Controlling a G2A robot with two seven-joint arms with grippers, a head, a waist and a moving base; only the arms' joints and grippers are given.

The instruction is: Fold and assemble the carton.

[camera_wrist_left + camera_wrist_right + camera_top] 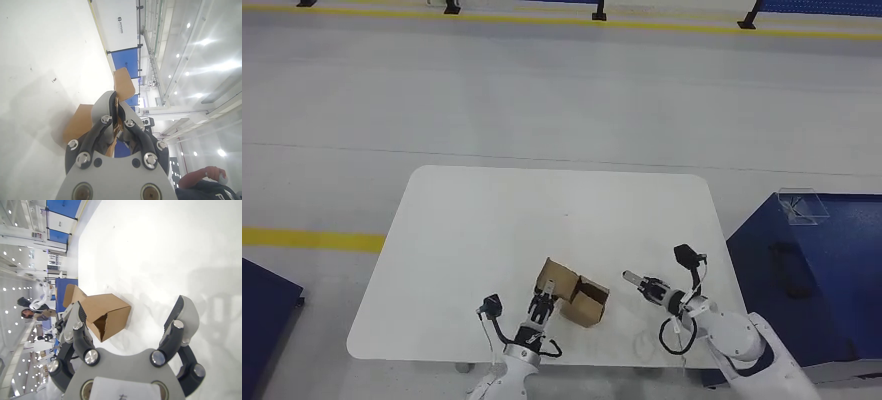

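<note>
Lower centre of the top view: the carton [577,293] is opened into a tube, its ends not yet closed. The left gripper [116,98] pinches 1 flap between its fingers; the right gripper [130,303] has its fingers spread wide, empty.

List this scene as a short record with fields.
surface: white table with rounded corners
carton: brown carton near the table's front edge, partly formed, one end partly open toward the right tool
flap: one flap sticks out past the left tool's tips
left tool: shut on the carton by that flap
right tool: open, beside the carton, not touching it
</note>
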